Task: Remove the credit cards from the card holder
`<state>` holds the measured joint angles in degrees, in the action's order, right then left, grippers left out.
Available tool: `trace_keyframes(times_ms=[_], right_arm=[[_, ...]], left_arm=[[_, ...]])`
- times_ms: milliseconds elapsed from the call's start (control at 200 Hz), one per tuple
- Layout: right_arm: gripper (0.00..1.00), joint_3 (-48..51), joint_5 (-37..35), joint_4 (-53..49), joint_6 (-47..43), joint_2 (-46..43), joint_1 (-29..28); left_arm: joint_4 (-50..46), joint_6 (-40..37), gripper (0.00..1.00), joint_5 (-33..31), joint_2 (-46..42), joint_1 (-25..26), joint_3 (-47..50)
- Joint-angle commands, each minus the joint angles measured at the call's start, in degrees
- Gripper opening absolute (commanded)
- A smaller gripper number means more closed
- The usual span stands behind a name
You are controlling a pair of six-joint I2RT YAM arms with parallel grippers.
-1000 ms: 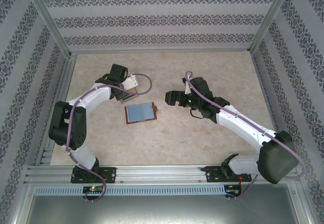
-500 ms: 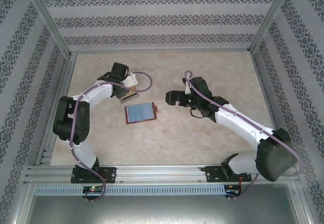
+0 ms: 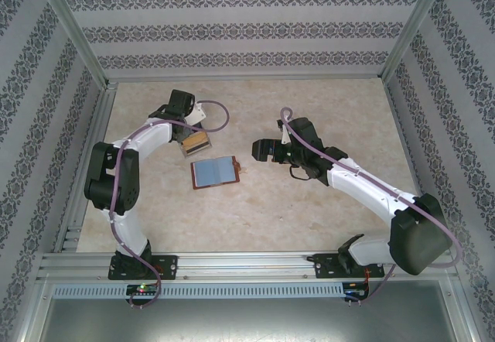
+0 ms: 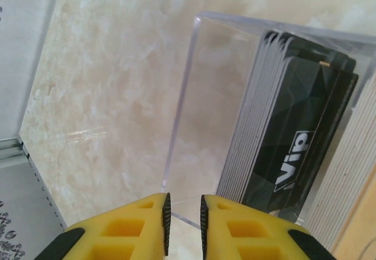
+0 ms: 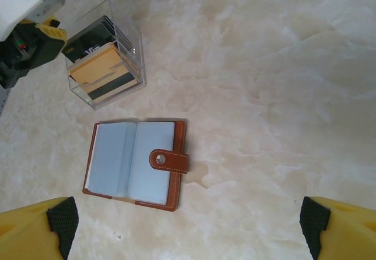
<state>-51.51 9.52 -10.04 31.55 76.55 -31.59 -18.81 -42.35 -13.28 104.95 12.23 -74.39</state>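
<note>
One card holder (image 3: 214,172) lies open on the table (image 3: 309,218), blue panels up. Right gripper (image 3: 259,150) hovers near, spread wide, empty. Clear box (image 3: 195,142) of cards (image 4: 294,142) stands just beyond. Left gripper (image 4: 183,213) is at its wall, slightly parted, empty.

Left end effector (image 4: 183,217) slightly parted (right end effector (image 5: 188,222) wide)

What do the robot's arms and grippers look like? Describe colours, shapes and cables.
The left arm and right arm have white rounded shells with bulky black joint housings. A mauve cable runs along each. The left gripper and right gripper have yellow fingers with black ribbed pads.
</note>
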Motion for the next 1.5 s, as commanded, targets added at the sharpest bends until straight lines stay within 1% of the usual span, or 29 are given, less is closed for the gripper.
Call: trace_keyframes(times_ms=[0, 115, 190, 230, 275, 315, 370, 390, 420, 440, 510, 600, 679, 714, 799, 849, 874, 899, 939, 1024, 1124, 1194, 1229, 1324, 1359, 1394, 1414, 1454, 1494], right_arm=[[0.98, -0.03, 0.31, 0.54, 0.45, -0.73, 0.66], [0.98, 0.35, -0.97, -0.45, -0.20, -2.39, 1.08], [0.98, 1.07, -2.92, -1.36, -0.81, -4.45, 1.73], [0.98, 1.67, -4.35, -1.88, -1.09, -5.84, 2.20], [0.98, 2.46, -6.28, -2.58, -1.49, -7.53, 2.82], [0.98, 3.33, -8.26, -3.19, -1.89, -9.25, 3.43], [0.98, 4.63, -11.45, -3.90, -2.76, -11.67, 4.35], [0.98, 5.20, -12.61, -4.08, -3.22, -12.62, 4.68], [0.98, 5.96, -14.64, -4.36, -3.95, -14.16, 5.16], [0.98, 6.57, -16.22, -4.58, -4.49, -15.15, 5.53], [0.98, 9.36, -21.37, -3.85, -7.68, -18.66, 6.72], [0.98, 13.54, -29.27, -1.83, -12.33, -23.02, 7.70], [0.98, 18.32, -34.66, 2.00, -17.90, -25.88, 8.92], [0.98, 20.37, -36.75, 3.62, -19.64, -26.79, 9.61], [0.98, 24.35, -38.52, 8.20, -25.01, -27.35, 11.92], [0.98, 26.74, -38.42, 11.83, -27.59, -26.72, 13.41], [0.98, 27.73, -38.37, 13.50, -28.12, -26.15, 14.21], [0.98, 28.64, -38.16, 14.95, -28.08, -25.53, 15.24], [0.98, 29.74, -36.60, 17.32, -27.43, -24.20, 17.30], [0.98, 30.87, -32.23, 22.12, -24.31, -20.25, 21.93], [0.98, 31.47, -30.67, 31.20, -23.72, -14.16, 24.46], [0.98, 31.08, -29.50, 37.02, -24.74, -9.73, 25.31], [0.98, 30.06, -28.54, 38.11, -24.83, -7.74, 25.81], [0.98, 27.95, -25.11, 42.83, -26.07, -2.46, 26.83], [0.98, 27.26, -24.13, 44.27, -26.75, -0.91, 27.03], [0.98, 26.76, -22.77, 45.63, -27.77, 0.50, 27.23], [0.98, 26.08, -22.03, 45.33, -28.54, 1.08, 27.20], [0.98, 25.37, -20.01, 45.56, -29.96, 1.93, 27.28], [0.98, 25.84, -17.95, 47.46, -31.23, 2.81, 27.38]], left_arm=[[-0.79, 4.47, 0.24, 2.19, -3.80, -0.64, -0.83], [-0.21, 9.88, 0.25, 4.80, -9.05, -0.75, 1.57], [-0.04, 15.17, 0.34, 7.20, -13.31, -0.97, 3.73], [-0.09, 18.27, 0.41, 8.28, -15.81, -1.05, 4.86], [-0.01, 22.30, 0.51, 9.24, -18.82, -1.15, 6.28], [0.44, 25.98, 0.69, 9.97, -21.76, -1.24, 8.13], [1.87, 30.99, 0.73, 9.98, -25.97, -1.35, 11.33], [2.52, 32.96, 0.83, 9.57, -27.46, -1.37, 12.63], [3.99, 36.26, 0.95, 8.64, -29.78, -1.47, 14.86], [4.88, 38.36, 1.00, 7.73, -31.47, -1.47, 16.42], [8.50, 45.65, 0.99, 3.94, -37.04, -1.44, 22.26], [11.28, 53.61, 0.99, -3.08, -42.96, -1.53, 29.48], [12.71, 59.76, 0.99, -9.90, -46.04, -1.62, 35.69], [13.85, 62.50, 0.99, -11.51, -46.53, -1.67, 38.48], [13.90, 63.18, 0.99, -11.38, -46.48, -2.01, 41.84], [14.79, 62.81, 0.99, -13.52, -45.65, -2.41, 43.52], [16.30, 62.53, 0.99, -14.89, -44.80, -2.86, 43.95], [15.21, 62.32, 0.99, -14.86, -44.25, -3.78, 43.21], [17.83, 60.29, 0.99, -15.72, -42.98, -4.54, 43.47], [27.59, 53.46, 0.99, -13.09, -39.55, -6.87, 45.60], [36.20, 53.27, 0.99, -10.16, -32.67, -11.33, 47.27], [43.52, 52.15, 0.99, -7.69, -28.81, -13.29, 48.59], [43.82, 52.31, 0.99, -5.83, -27.96, -14.14, 47.80], [52.08, 52.47, 0.99, 1.18, -24.95, -16.58, 48.68], [51.56, 53.53, 0.99, 3.59, -23.84, -17.71, 47.77], [53.72, 54.16, 0.99, 5.58, -22.26, -18.30, 47.91], [55.03, 53.74, 0.99, 6.91, -21.62, -18.45, 48.11], [53.20, 52.78, 0.99, 9.68, -21.60, -18.56, 47.16], [55.06, 51.31, 0.99, 12.94, -21.12, -18.56, 47.55]])
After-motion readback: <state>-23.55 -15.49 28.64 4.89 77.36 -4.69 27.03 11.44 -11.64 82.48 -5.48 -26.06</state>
